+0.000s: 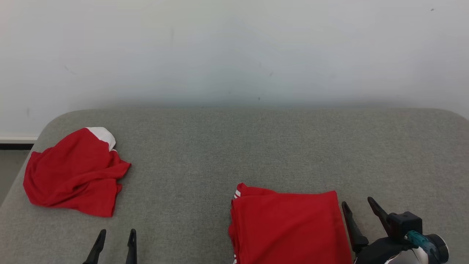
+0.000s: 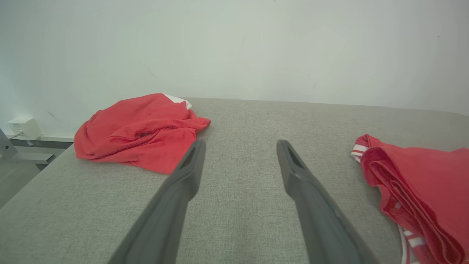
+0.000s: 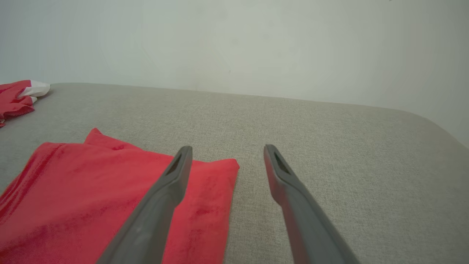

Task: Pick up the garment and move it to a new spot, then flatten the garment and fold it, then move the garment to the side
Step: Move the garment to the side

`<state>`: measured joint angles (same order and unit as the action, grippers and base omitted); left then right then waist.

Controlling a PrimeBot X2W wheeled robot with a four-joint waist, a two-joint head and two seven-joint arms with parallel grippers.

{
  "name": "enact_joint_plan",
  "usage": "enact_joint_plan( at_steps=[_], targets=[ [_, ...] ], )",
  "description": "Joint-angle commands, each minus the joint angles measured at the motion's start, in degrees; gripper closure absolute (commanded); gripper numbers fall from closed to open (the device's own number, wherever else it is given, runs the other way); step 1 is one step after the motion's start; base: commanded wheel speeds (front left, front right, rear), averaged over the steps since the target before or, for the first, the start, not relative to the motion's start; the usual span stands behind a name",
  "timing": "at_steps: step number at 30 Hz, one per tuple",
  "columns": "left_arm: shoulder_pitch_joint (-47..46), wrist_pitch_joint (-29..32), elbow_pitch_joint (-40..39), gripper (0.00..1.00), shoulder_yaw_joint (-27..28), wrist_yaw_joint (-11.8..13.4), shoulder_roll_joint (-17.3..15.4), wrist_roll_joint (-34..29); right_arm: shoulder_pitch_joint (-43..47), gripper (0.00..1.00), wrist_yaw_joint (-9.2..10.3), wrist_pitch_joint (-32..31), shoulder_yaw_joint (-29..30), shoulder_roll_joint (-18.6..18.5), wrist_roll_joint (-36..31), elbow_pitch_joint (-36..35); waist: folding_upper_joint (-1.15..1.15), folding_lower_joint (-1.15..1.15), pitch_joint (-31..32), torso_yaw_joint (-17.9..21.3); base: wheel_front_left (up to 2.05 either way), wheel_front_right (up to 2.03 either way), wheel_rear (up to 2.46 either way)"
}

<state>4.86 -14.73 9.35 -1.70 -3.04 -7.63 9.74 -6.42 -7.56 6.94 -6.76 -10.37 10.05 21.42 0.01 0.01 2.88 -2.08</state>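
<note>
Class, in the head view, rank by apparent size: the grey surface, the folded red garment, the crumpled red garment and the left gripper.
1. Grey surface.
2. Folded red garment and crumpled red garment: too alike to rank; the folded one is nearer and cut off.
3. Left gripper, smallest.

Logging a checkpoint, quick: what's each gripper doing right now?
Left gripper: open, holding nothing.
Right gripper: open, holding nothing, beside the folded red garment.
</note>
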Motion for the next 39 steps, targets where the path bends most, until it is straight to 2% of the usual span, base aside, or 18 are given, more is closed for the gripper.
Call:
enact_joint_plan(
  at_steps=[1, 10, 21, 22, 24, 32, 39],
  targets=[
    [-0.9, -0.4, 0.2, 0.00, 0.0, 0.0, 0.1, -0.2, -1.1, 0.00, 0.11, 0.3, -0.5, -0.8, 0.6, 2.3, -0.01, -0.01, -0.7, -0.9, 0.00, 0.00, 0.00],
    [-1.9, -0.4, 1.3, 0.00, -0.4, -0.2, 0.1, -0.3, -4.4, 0.00, 0.11, 2.3, -2.7, -0.3, 2.3, 15.1, -0.01, -0.01, -2.2, -2.6, 0.00, 0.00, 0.00],
    [-3.3, -0.4, 2.0, 0.00, -0.8, -0.2, 0.4, -0.6, -9.0, 0.00, 0.11, 4.4, -6.3, 2.4, 4.9, 30.0, -0.01, -0.01, -3.5, -2.9, 0.00, 0.00, 0.00],
    [-3.4, -0.4, 2.1, 0.00, -0.8, -0.3, 0.5, -0.5, -9.3, 0.05, 0.11, 4.5, -6.7, 2.5, 5.3, 31.0, -0.01, -0.01, -3.5, -2.9, 0.00, 0.00, 0.00],
    [-3.4, -0.4, 2.1, 0.00, -0.9, -0.4, 0.6, -0.5, -10.1, 1.00, 0.11, 4.7, -7.6, 2.7, 6.4, 32.5, -0.01, -0.01, -3.6, -3.0, 0.00, 0.00, 0.00],
    [-4.2, -0.4, 0.9, 0.00, -1.3, -0.4, 1.4, -0.9, -18.3, 1.00, 0.11, 6.1, -12.0, -0.8, 8.7, 33.1, -0.01, -0.01, -7.1, -1.7, 0.00, 0.00, 0.00],
    [-9.8, -0.4, -2.8, 0.00, -3.6, -1.5, 2.7, -2.3, -30.1, 1.00, 0.11, 5.1, -15.2, -9.2, 10.4, 31.6, -0.01, -0.01, -16.9, 0.3, 0.00, 0.00, 0.00]
  ],
)
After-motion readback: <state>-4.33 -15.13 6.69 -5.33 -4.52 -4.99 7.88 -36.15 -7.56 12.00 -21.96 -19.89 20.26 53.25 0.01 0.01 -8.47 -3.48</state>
